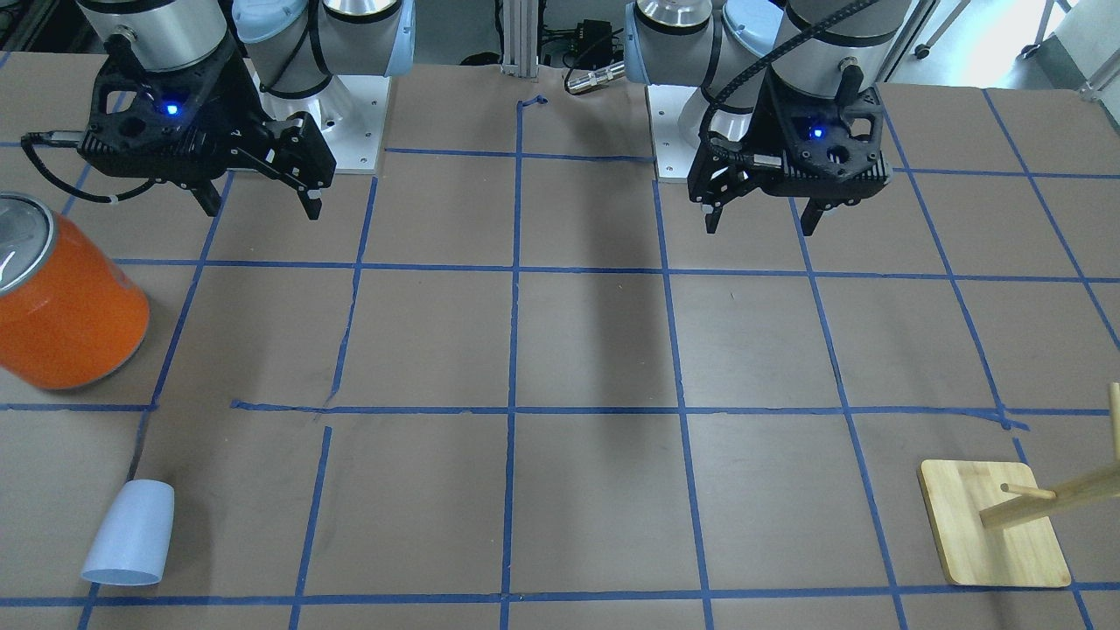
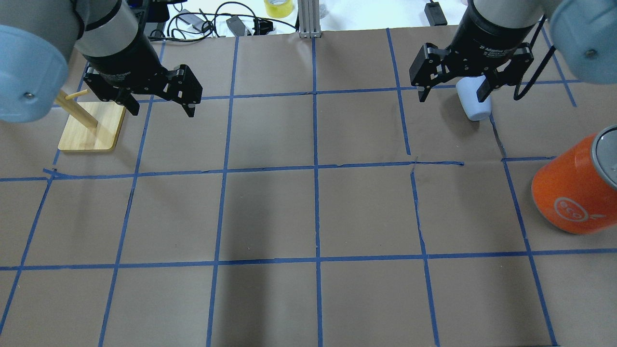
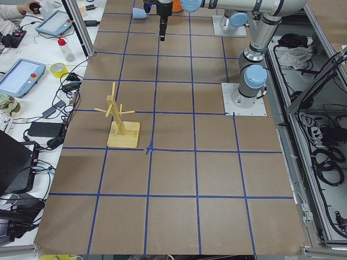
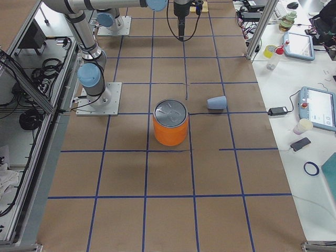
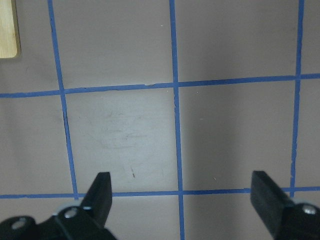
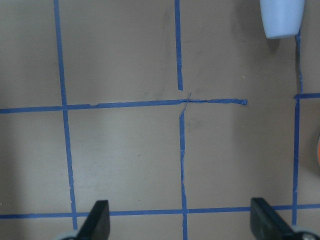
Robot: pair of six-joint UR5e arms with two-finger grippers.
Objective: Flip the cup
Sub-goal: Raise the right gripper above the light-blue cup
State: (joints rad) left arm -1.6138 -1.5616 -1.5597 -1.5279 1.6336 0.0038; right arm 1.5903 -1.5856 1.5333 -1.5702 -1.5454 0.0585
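The pale blue cup [image 1: 131,534] lies on its side near the table's far edge on my right side, its wide end toward the operators' side. It also shows in the overhead view [image 2: 475,111], partly behind my right gripper, in the exterior right view [image 4: 217,103], and at the top right of the right wrist view [image 6: 281,17]. My right gripper [image 1: 261,208] is open and empty, high above the table and nearer my base than the cup. My left gripper [image 1: 759,223] is open and empty above bare table, as the left wrist view [image 5: 184,200] shows.
A large orange can [image 1: 66,302] with a silver top stands on my right side, to the right of both the right gripper and the cup. A wooden peg rack on a square base [image 1: 993,521] stands on my left side. Blue tape lines grid the brown table.
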